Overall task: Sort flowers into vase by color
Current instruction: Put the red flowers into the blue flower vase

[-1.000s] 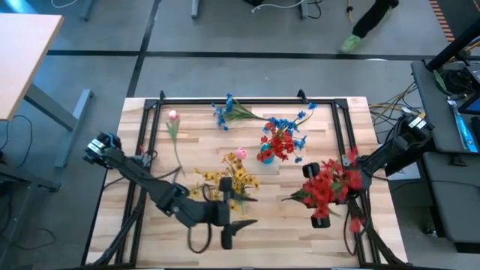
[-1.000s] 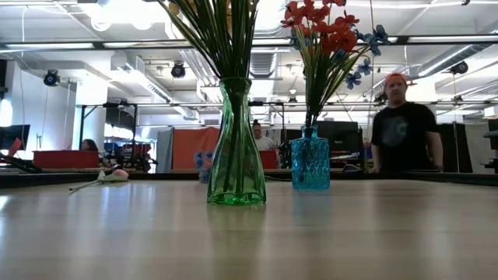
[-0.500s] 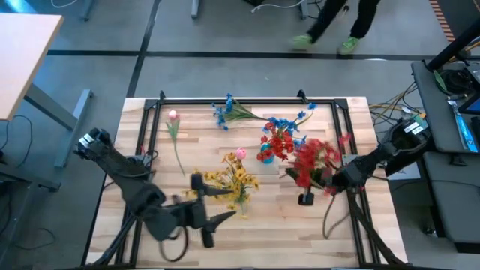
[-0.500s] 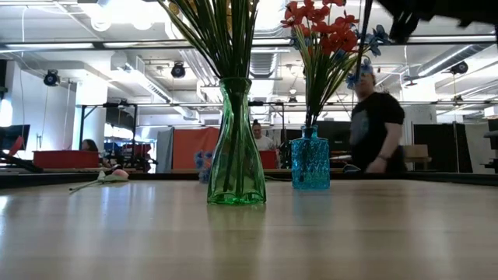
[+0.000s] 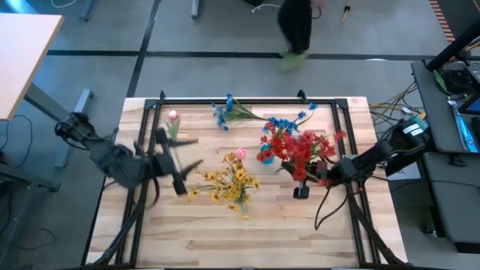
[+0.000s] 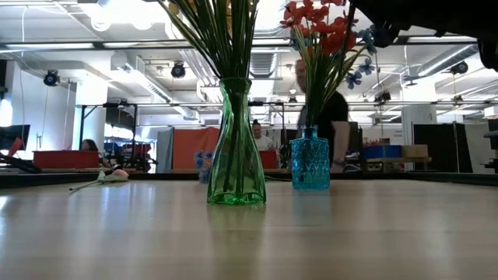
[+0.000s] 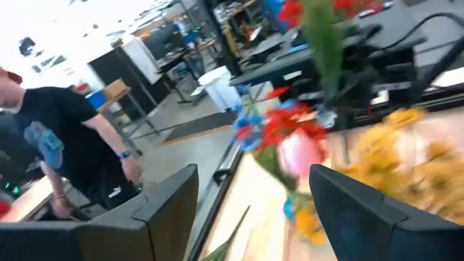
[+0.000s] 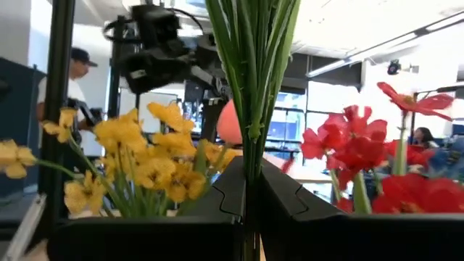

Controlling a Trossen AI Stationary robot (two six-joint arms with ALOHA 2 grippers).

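Note:
In the high view my right gripper (image 5: 319, 178) is shut on a bunch of red flowers (image 5: 304, 148), just right of the blue vase (image 5: 265, 156), which holds red and blue sprigs. The green vase (image 5: 238, 196) holds yellow flowers (image 5: 229, 180) and a pink bud (image 5: 241, 154). My left gripper (image 5: 178, 163) is open over the table's left part and holds nothing. Another pink bud (image 5: 172, 116) lies flat on the table by the far left corner. Blue sprigs (image 5: 225, 112) lie along the far edge. The low view shows both the green vase (image 6: 236, 148) and the blue vase (image 6: 310, 159) standing upright. My right gripper pinches the red bunch's green stems (image 8: 250, 156) between its two fingers, several stems together, well below the blooms. The fingers come level from the table's right and lie across the stems. The bunch stands up from the hold, lifted clear of the table.
A black frame rail (image 5: 247, 100) runs round the tabletop. A person (image 5: 295, 26) walks past beyond the far edge. Bare wood (image 5: 225, 240) stretches along the near side.
My right gripper has carried the red bunch from the table's right part toward the left and far side, up to the blue vase. My left gripper has swung from the near middle toward the left and far side and has turned. The person has walked leftward.

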